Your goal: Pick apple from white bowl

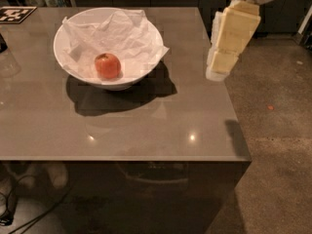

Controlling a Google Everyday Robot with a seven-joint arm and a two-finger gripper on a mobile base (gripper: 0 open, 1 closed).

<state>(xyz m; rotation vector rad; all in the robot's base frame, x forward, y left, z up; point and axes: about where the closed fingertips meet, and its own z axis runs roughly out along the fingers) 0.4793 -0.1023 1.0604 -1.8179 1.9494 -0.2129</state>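
Note:
A small reddish-orange apple point(107, 65) lies in the front-middle part of the wide white bowl point(146, 30), on the crumpled white paper lining point(117, 33). The bowl stands on the far-middle part of the grey table point(146, 126). My gripper point(218, 68), cream-coloured, hangs from the arm at the upper right, above the table's right edge. It is well to the right of the bowl, apart from it, and holds nothing.
A black-and-white marker tag point(10, 13) lies at the table's far-left corner, with a dark object point(2, 44) at the left edge. Bare floor point(278, 130) lies to the right of the table. Cables point(9, 213) lie on the floor at lower left.

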